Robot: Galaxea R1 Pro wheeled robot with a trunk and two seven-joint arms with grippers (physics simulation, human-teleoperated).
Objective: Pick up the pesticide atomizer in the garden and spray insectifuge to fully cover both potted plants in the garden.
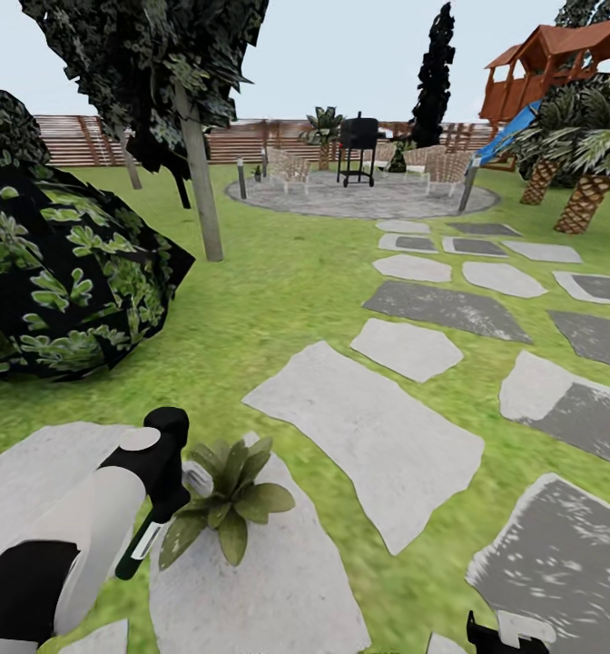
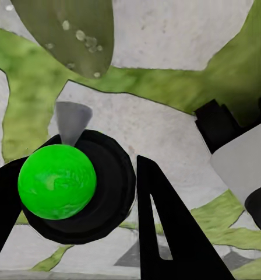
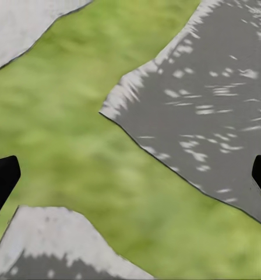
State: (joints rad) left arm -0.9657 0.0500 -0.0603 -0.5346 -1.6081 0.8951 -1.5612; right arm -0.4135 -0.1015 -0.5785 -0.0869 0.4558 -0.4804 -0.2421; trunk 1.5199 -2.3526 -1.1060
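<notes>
1. The atomizer [image 1: 147,538] hangs from the left gripper [image 1: 164,495] at the near left, its slim dark body with a white label angled down just beside a potted plant [image 1: 230,495].
2. In the left wrist view the two black fingers [image 2: 171,233] are pinched on the bottle's round dark top, which shows a bright green ball [image 2: 57,181] in place of a red spot; a wetted leaf [image 2: 72,29] lies beyond it.
3. The right gripper [image 1: 509,636] sits at the near right edge; its fingertips [image 3: 2,178] are spread wide over grass and slab with nothing between them.
4. The step in hand looks like spraying this first plant; whether it is fully covered cannot be told.
5. The next move likely calls for sweeping the nozzle over the whole rosette, then finding the second plant.
6. The plant stands on a pale stone slab [image 1: 278,581] set in lawn [image 1: 278,291].
7. Stepping stones run far right toward a round paved patio [image 1: 378,195] with a grill [image 1: 358,145]; a dark bush [image 1: 60,272] crowds the left, and a fence [image 1: 241,141] closes the far side.
</notes>
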